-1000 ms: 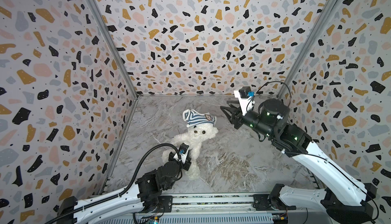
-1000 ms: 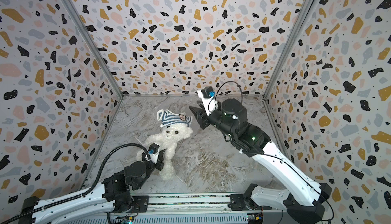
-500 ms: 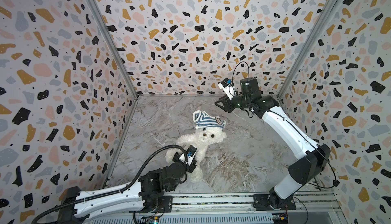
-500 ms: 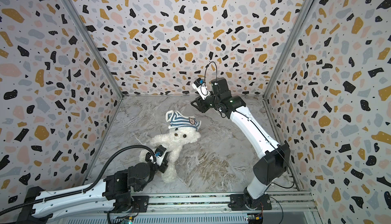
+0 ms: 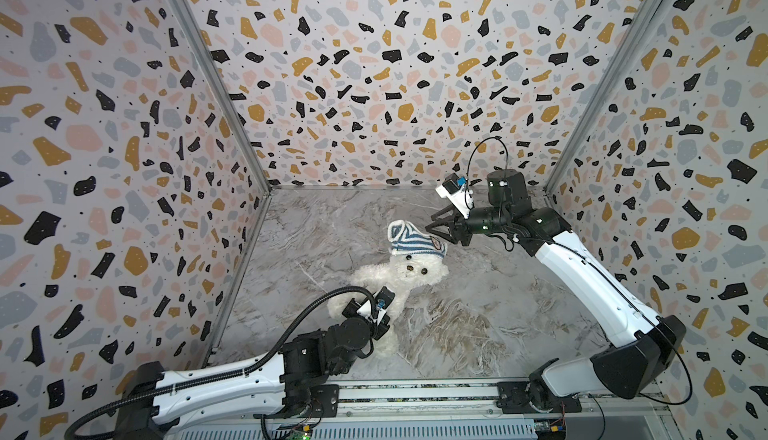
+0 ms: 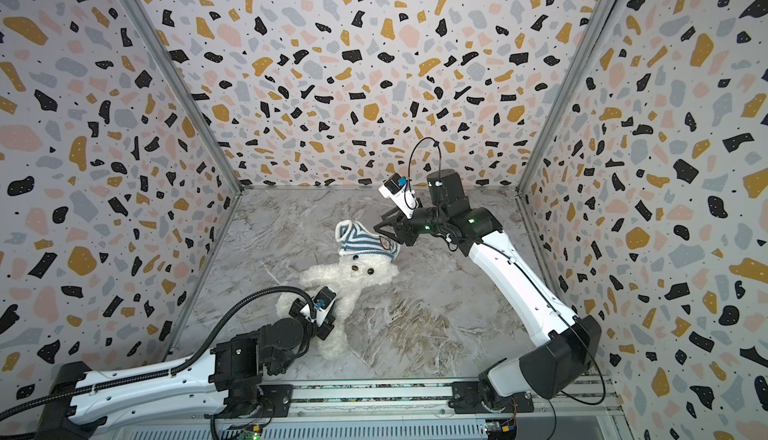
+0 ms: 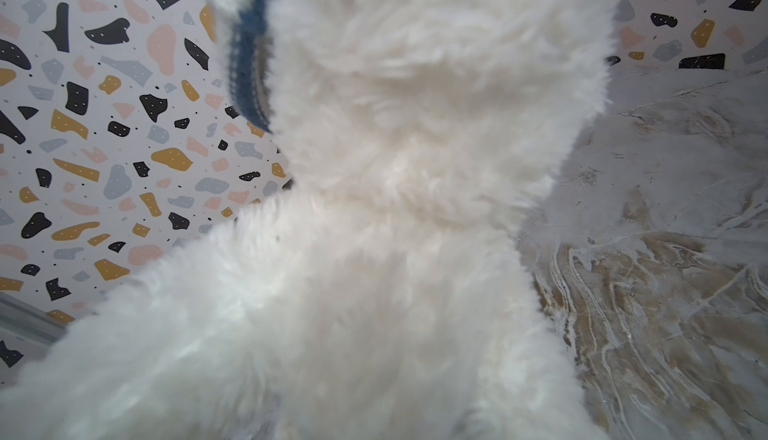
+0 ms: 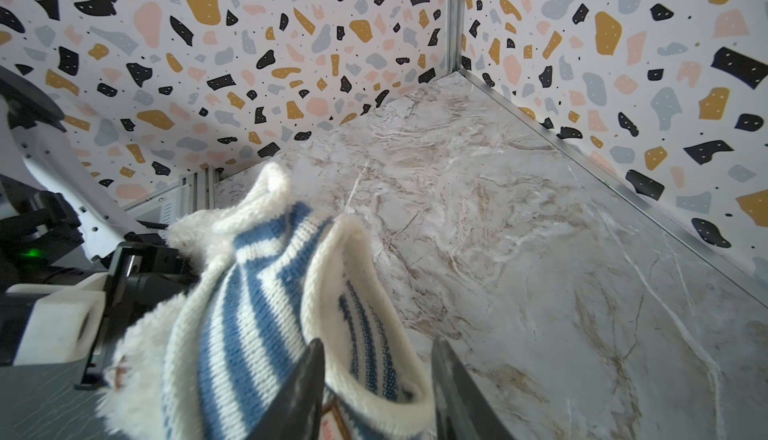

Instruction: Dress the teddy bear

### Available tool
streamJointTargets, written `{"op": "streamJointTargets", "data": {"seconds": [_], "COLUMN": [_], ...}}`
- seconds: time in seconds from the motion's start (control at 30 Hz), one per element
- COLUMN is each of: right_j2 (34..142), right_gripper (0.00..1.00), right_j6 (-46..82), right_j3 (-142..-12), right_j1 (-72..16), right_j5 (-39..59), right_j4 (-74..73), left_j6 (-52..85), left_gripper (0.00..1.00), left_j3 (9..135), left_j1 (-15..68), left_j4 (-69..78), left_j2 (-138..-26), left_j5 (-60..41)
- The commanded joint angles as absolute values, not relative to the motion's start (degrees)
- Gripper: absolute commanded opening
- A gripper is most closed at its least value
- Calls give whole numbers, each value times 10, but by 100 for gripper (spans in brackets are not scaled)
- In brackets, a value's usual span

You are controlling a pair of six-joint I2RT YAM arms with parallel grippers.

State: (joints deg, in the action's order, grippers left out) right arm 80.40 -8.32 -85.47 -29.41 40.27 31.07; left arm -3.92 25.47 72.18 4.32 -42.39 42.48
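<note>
- The bear is near the middle of the surface, head toward the back wall. The shirt sits on its head like a cap, down to just above the eyes.
- Your left gripper is buried in the fur of the bear's lower body and looks closed down on it. Its wrist view is filled with fur and shows no fingers.
- Your right gripper stands part open astride the shirt's cream hem, and does not look clamped on it.
- Expect the bear to be light, soft and floppy. It squashes under the jaws and fur alone may slip, so take hold of stuffing at the torso or a thick limb.
- The knit shirt looks stretchy and limp. Take it at the rolled hem, one layer only, so the opening can spread over the head.
- Pull gently: the knit may snag on the ears and drag the bear along.
</note>
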Motion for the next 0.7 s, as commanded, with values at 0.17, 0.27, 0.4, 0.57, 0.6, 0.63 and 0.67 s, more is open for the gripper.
{"op": "streamJointTargets", "data": {"seconds": [0.17, 0.27, 0.4, 0.57, 0.6, 0.63, 0.67], "right_j2": [758, 767, 791, 826, 835, 841, 845], "right_gripper": [43, 43, 43, 42, 42, 42, 42], "right_j6": [-80, -61, -54, -71, -81, -90, -102], "right_j3": [-839, -865, -900, -923, -926, -930, -932], "right_j1": [-295, -290, -276, -263, -264, -267, -275], "right_j5": [409, 386, 373, 363, 367, 374, 379], "right_j4": [321, 319, 321, 338, 345, 353, 362], "left_j6": [-59, -61, -61, -59, -60, -59, -60], "left_gripper": [0, 0, 0, 0, 0, 0, 0], "left_j3": [284, 284, 284, 284, 284, 285, 285], "left_j1": [725, 725, 725, 725, 726, 725, 726], "left_j4": [96, 98, 97, 96, 97, 97, 98], "left_j2": [-418, -416, -413, -409, -409, -409, -409], "left_j5": [419, 413, 412, 411, 412, 412, 412]}}
